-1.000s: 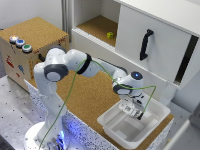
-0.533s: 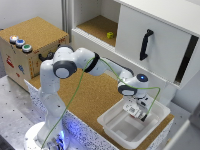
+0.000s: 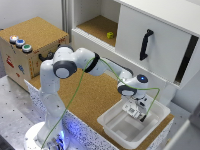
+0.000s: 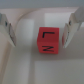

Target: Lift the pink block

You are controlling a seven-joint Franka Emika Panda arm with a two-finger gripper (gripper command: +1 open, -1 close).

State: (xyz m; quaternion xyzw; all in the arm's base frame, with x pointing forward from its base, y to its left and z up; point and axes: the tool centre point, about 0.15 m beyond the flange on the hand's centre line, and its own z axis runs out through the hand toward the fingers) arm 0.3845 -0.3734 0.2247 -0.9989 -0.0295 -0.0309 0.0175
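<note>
We have dropped our gripper (image 3: pixel 137 111) lower into the white tray (image 3: pixel 114 131) at lower right, fingers spread either side of the pink block (image 4: pixel 48 41) (not yet touching), ready to close.

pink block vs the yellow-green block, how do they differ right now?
Colour: the pink block reads reddish-pink, nearly red; the yellow-green block is yellow-green.
Place: the pink block sits in the white tray; the yellow-green block sits on the cabinet's open shelf.
Gripper: the pink block lies between the open gripper fingers; the yellow-green block is far from it.
Markings: the pink block's top face shows dark marks; the yellow-green block is too small to tell.
Both are small cubes.
</note>
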